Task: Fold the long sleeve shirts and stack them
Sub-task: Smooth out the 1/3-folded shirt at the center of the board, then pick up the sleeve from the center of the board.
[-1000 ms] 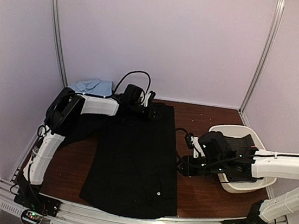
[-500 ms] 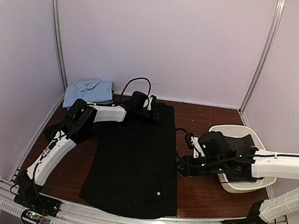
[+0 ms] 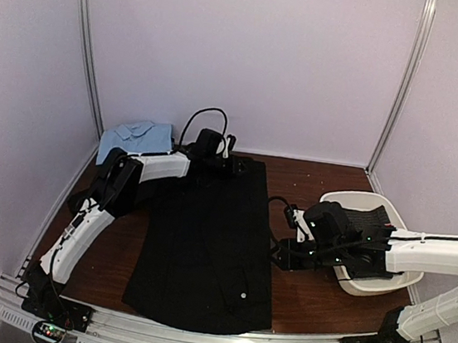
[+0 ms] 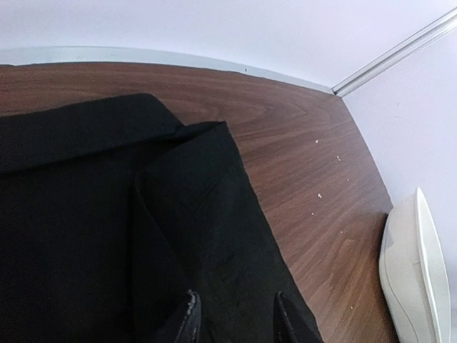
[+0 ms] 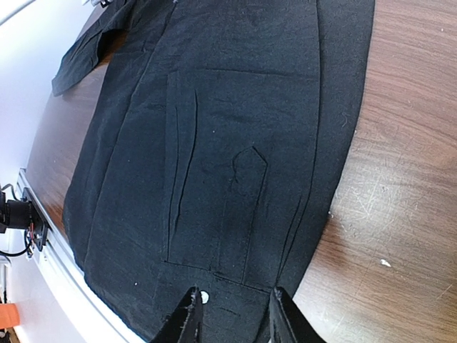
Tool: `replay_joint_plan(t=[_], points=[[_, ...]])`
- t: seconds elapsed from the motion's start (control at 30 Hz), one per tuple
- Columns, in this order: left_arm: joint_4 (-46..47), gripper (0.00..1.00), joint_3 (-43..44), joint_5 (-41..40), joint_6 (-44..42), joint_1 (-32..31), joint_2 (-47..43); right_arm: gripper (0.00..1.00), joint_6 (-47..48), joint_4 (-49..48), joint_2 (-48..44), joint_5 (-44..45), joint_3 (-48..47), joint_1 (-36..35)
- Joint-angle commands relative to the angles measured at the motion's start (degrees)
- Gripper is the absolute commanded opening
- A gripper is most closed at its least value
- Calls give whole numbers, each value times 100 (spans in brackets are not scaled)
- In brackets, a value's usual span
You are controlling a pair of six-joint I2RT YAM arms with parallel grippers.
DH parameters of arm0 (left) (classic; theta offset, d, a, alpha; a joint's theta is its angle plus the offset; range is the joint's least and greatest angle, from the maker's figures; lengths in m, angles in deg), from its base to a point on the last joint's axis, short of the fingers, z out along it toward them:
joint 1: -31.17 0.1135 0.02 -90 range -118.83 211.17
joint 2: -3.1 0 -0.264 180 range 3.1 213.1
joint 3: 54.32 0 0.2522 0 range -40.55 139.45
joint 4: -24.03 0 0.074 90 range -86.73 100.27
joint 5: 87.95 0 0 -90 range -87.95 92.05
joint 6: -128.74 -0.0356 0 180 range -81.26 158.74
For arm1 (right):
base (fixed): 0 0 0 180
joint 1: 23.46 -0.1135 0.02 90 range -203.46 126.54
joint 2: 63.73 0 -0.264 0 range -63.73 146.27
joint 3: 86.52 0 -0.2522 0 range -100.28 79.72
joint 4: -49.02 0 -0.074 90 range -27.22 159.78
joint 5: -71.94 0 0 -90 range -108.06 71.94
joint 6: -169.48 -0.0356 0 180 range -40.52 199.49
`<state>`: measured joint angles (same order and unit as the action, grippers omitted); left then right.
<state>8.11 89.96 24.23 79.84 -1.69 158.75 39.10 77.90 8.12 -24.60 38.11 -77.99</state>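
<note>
The black shirt (image 3: 207, 244) lies flat in the middle of the worktop (image 3: 319, 187), hem at the near edge. The left pincer (image 4: 235, 318) hangs spread over its far right corner. The right pincer (image 5: 232, 314) is spread too, by its right edge — bare wood runs between shirt and white tray (image 4: 413, 271)

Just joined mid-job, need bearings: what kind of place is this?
Likely a lab test cell: pale panel walls on aluminium posts box in a wooden table, with the left arm and right arm bolted to a metal rail at its near edge.
</note>
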Motion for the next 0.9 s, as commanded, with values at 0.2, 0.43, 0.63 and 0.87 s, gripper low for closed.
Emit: replay_joint_plan(t=[0.2,0.43,0.63,0.87], points=[[-335,41,-1978,-379,-674,185,-2695,35,188,-519,299,109,-336,270],[-415,41,-4132,-691,-698,280,-4228,37,402,-963,706,4,-612,466],[-824,41,-5593,-1568,-490,462,-5334,37,511,-1305,1072,-165,-729,614],[-1217,41,-7380,-2443,-18,1225,-6840,38,561,-1493,1194,-375,-651,730]])
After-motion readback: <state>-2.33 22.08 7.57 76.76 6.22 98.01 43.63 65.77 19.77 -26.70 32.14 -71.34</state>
